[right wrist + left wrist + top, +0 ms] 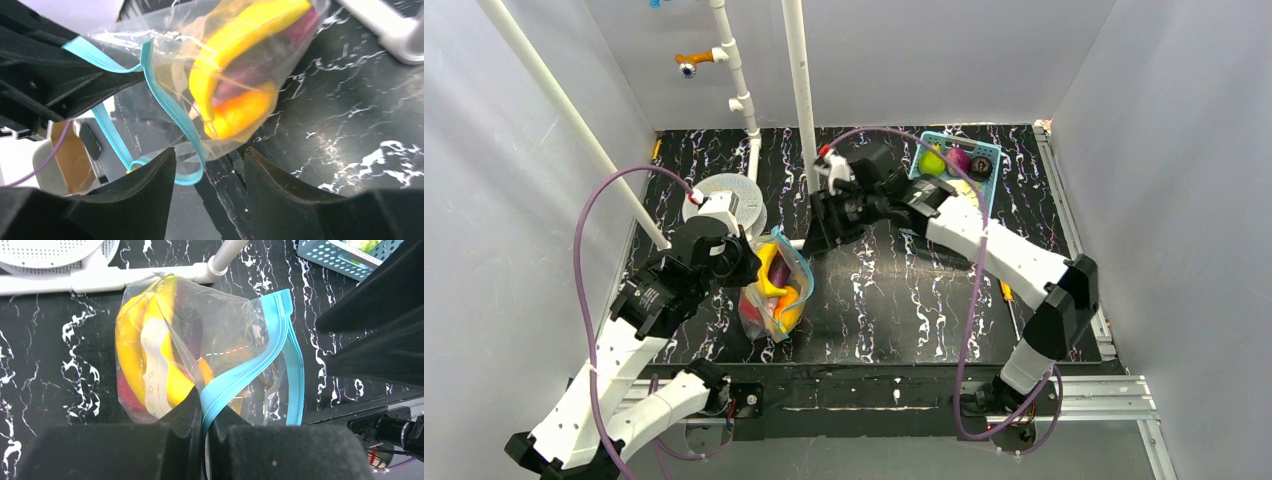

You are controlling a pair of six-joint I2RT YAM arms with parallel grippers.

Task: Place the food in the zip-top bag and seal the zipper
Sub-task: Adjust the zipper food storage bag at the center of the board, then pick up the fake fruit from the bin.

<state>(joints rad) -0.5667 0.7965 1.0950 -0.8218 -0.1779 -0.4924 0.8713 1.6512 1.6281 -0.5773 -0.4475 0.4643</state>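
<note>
The zip-top bag (776,290) hangs just above the table at the left centre, mouth open. Inside it lies food: a yellow banana (131,340), a red piece (127,395), an orange-yellow piece (240,112) and a magenta piece (240,82). My left gripper (206,415) is shut on the light-blue zipper (260,355) at one end of the mouth. My right gripper (207,172) is open at the bag's other corner, its fingers empty and clear of the zipper (192,170). From above, the right gripper (824,232) hovers just right of the bag.
A light-blue mesh basket (986,150) at the back right holds a green piece (932,162) and a magenta piece (959,158). White pipes (799,90) rise behind the bag beside a white round disc (742,200). A yellow-handled screwdriver (1007,295) lies under the right arm.
</note>
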